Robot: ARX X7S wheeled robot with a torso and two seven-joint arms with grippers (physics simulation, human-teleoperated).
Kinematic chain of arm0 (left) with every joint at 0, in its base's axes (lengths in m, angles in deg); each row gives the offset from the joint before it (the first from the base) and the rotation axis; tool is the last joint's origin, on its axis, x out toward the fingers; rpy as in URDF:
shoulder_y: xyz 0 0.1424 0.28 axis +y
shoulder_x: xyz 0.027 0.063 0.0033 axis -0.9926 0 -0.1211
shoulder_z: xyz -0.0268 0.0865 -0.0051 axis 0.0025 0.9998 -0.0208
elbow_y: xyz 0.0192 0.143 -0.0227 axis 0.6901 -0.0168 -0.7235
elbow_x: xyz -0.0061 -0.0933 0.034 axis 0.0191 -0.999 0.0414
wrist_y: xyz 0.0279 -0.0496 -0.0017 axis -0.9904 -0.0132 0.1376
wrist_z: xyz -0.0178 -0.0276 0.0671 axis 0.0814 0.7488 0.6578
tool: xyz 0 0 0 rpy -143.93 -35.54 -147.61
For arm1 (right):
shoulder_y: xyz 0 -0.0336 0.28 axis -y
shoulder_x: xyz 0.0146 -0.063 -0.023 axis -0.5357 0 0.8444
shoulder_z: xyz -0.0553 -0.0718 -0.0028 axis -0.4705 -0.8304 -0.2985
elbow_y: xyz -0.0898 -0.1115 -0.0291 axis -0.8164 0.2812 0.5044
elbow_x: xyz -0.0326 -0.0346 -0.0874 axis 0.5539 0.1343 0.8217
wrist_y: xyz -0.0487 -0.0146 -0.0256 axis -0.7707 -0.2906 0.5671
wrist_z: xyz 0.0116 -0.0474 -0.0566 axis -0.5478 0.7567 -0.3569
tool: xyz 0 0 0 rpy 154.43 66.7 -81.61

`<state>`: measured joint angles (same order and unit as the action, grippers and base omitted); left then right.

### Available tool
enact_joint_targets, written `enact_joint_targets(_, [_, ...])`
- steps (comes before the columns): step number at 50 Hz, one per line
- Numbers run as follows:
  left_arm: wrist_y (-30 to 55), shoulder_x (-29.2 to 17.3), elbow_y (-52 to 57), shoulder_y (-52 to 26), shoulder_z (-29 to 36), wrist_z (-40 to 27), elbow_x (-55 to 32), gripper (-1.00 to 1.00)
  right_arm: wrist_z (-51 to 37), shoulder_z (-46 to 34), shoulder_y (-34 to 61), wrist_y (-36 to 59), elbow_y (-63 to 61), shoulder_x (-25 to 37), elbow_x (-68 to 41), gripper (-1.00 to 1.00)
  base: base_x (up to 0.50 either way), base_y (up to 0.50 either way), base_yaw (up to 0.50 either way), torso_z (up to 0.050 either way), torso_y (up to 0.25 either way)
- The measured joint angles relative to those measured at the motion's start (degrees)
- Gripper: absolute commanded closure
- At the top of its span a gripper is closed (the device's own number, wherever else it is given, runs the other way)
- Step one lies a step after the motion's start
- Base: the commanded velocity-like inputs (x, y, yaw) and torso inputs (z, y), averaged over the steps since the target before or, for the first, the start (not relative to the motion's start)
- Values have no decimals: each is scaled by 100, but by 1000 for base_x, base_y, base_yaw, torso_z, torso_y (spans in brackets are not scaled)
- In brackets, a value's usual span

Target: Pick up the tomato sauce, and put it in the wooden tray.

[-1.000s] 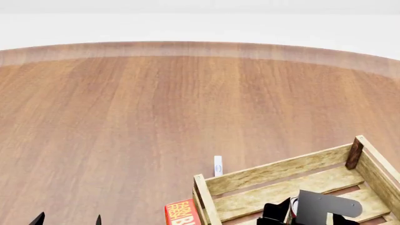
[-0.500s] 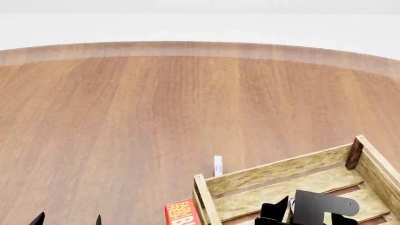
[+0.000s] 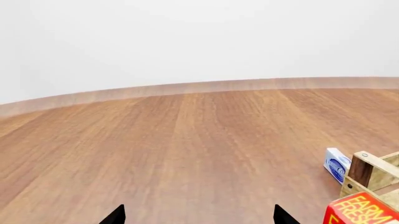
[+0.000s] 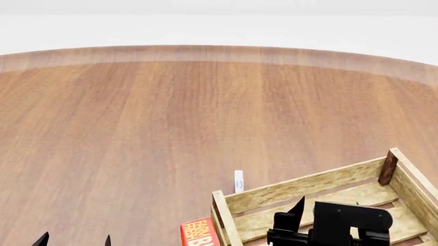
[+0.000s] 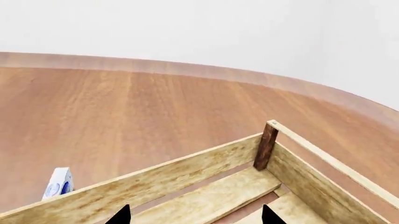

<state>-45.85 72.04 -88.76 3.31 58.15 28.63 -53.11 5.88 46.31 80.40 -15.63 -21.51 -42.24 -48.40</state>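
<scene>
The wooden tray (image 4: 301, 187) stands at the near right of the table, and its pale slats and a dark corner post fill the right wrist view (image 5: 187, 163). One corner post shows in the left wrist view (image 3: 361, 172). My right gripper (image 4: 321, 225) hangs over the inside of the tray. It is open, with slats and nothing else between its tips (image 5: 194, 217). The tomato sauce shows in no view, and my right gripper's black body covers part of the tray floor. My left gripper (image 4: 75, 240) is open and empty at the near left (image 3: 198, 217).
A red box (image 4: 198, 233) printed "FARM FRESH" lies beside the tray's left wall. A small white and blue packet (image 4: 239, 181) stands just beyond the tray's far rim (image 5: 56, 184). The wooden table (image 4: 171, 113) stretches far ahead.
My right gripper has risen inside the tray, and one fingertip now points upward. The red and white sliver seen beside it earlier is now covered. The left arm has not moved.
</scene>
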Motion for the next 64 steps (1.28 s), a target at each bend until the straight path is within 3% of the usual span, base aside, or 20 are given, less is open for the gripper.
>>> enact_joint_targets(30, [-17, -34, 14, 4, 45, -44, -32, -100, -358, -501, -1302, 990, -3811, 647, 137, -100, 0, 0, 0, 0, 0])
enact_joint_targets(64, [-44, -73, 18, -3, 93, -78, -72, -100, -667, -918, -2386, 1413, -6834, 1301, 395, -100, 0, 0, 0, 0, 0])
